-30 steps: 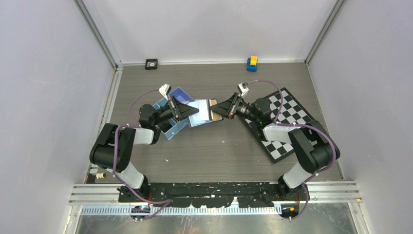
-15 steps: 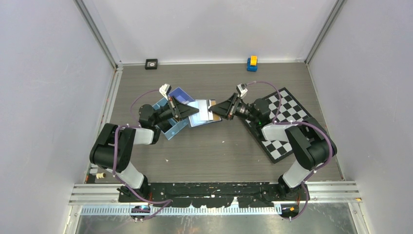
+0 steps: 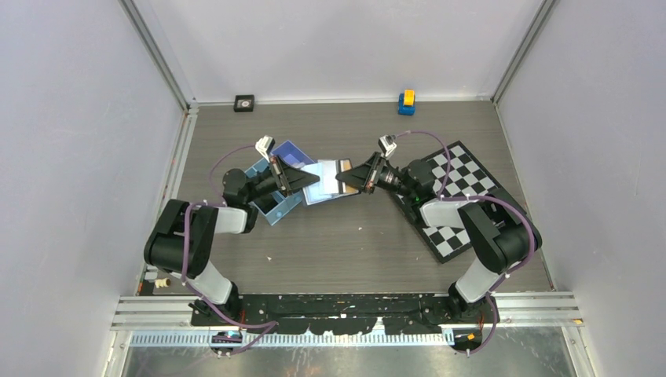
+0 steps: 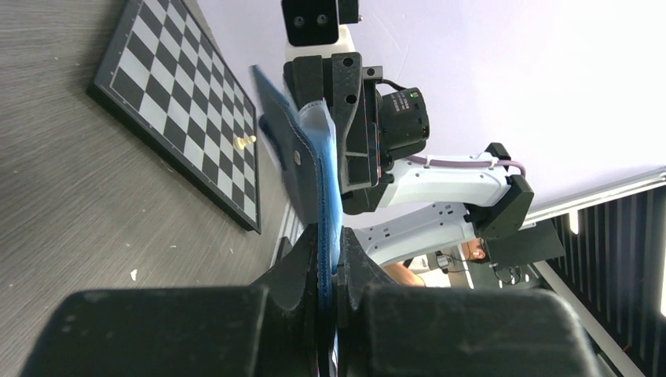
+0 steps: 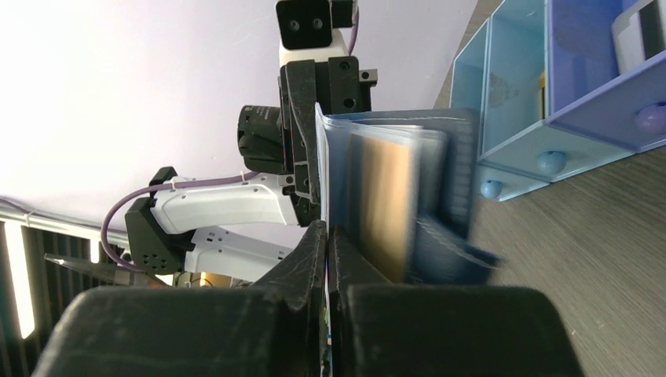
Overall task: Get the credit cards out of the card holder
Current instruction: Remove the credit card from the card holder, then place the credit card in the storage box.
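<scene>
While clenching card holder (image 3: 325, 185) with left hand (image 3: 308, 180), newly pinches right hand (image 3: 342, 179) onto pale credit card (image 5: 321, 157) edge; ready to pull.

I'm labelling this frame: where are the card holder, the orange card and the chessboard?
card holder (image 3: 323, 188), top view, light-blue inside.
orange card (image 5: 386, 206), right wrist view, its face.
chessboard (image 3: 475, 177), top view, far squares.
</scene>
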{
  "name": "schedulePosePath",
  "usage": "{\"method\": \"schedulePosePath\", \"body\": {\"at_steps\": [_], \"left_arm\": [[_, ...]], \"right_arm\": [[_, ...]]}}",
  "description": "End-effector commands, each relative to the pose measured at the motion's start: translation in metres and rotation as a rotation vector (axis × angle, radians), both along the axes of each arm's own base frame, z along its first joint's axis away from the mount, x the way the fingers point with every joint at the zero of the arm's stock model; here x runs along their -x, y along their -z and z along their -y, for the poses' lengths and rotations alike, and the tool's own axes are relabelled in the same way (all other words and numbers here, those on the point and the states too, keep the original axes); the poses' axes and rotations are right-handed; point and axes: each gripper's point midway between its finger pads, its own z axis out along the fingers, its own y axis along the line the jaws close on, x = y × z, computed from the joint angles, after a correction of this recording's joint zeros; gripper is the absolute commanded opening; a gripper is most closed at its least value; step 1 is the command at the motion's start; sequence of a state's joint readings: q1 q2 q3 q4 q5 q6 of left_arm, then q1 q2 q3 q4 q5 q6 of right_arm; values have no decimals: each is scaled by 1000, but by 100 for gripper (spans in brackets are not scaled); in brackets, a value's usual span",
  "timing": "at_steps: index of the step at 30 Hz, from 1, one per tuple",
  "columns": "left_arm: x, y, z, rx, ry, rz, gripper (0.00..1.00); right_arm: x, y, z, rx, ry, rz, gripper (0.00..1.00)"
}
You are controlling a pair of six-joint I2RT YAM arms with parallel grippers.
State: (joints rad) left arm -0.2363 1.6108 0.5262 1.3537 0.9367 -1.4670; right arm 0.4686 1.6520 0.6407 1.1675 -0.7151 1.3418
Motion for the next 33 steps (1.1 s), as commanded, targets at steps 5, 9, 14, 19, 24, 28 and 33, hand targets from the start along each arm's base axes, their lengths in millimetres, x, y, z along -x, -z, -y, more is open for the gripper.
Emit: {"method": "schedulePosePath", "body": {"at_steps": [5,9,14,19,24,28,33], "left_arm": [[-2,-23,-23,30,-88,110,0],[-3,-22,-24,29,-93,110,0],[-9,-19,-38,29,-155,99,0],[-17,-11,-59,18,-253,72,0],[-16,-15,-75,-8,-341,102,0],[-11,-16,-89,-90,-445,113,0],[9,-42,-116,-219,-663,231,0]], "right_arm": [[-18,-13,24,-62,91,38,6],[-20,-12,26,-56,100,34,6],[-20,-13,31,-13,135,71,0],[-18,-7,32,79,167,96,0],[-21,9,25,159,171,71,0],[-21,28,11,237,139,50,0],[-10,42,-17,303,79,56,0]]}}
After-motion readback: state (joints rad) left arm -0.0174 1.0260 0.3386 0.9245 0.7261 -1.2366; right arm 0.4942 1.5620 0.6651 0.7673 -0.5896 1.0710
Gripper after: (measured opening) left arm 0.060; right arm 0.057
